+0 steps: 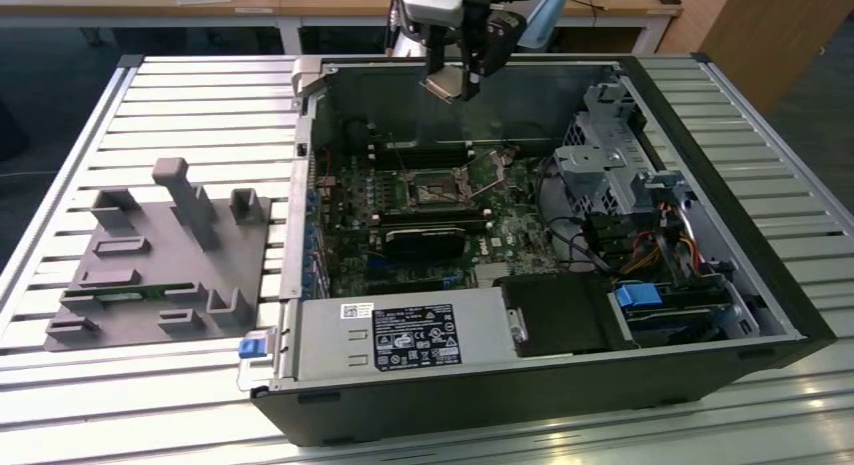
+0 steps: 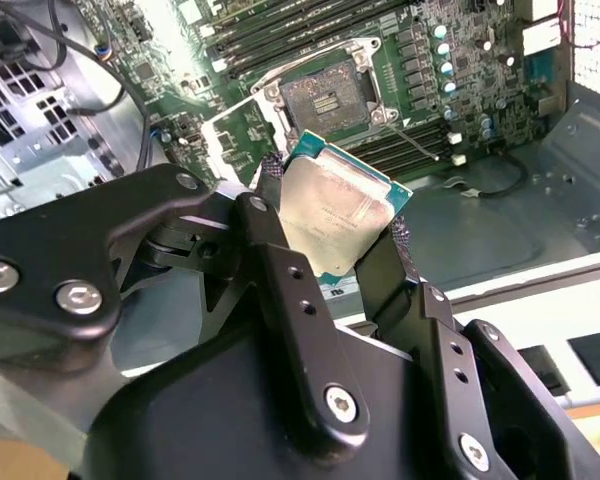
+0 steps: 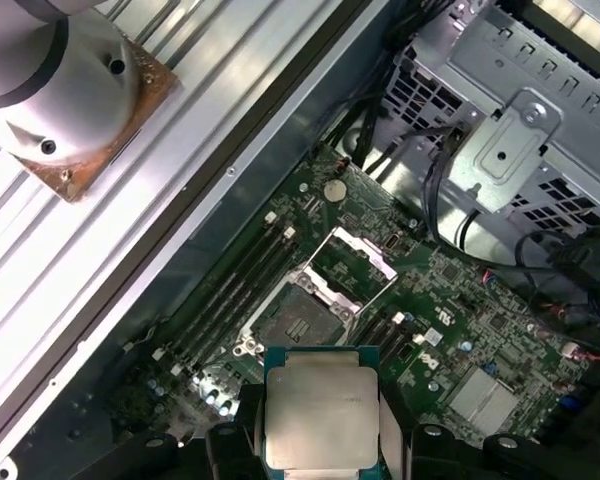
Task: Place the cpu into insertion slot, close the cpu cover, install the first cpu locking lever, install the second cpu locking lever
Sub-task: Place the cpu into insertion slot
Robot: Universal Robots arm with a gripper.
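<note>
Slatted metal worktop (image 1: 200, 95) carries an open computer case (image 1: 467, 395). Well above the insertion slot (image 3: 285, 325), beside its raised cpu cover (image 3: 352, 262), the end effector (image 2: 332, 210) clamps the cpu (image 3: 320, 410) by its edges. Lowered out of line with that slot, the cpu could seat skewed and harm the contacts.

Slatted metal table (image 1: 200, 105), wooden desk (image 1: 334, 0) behind, dark floor (image 1: 54, 45)

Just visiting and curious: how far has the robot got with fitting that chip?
Nothing is fitted yet. The gripper is shut on the cpu, held above the open computer case. The insertion slot is empty and the cpu cover stands flipped open beside it. Seating the chip, closing the cover and both levers remain.
</note>
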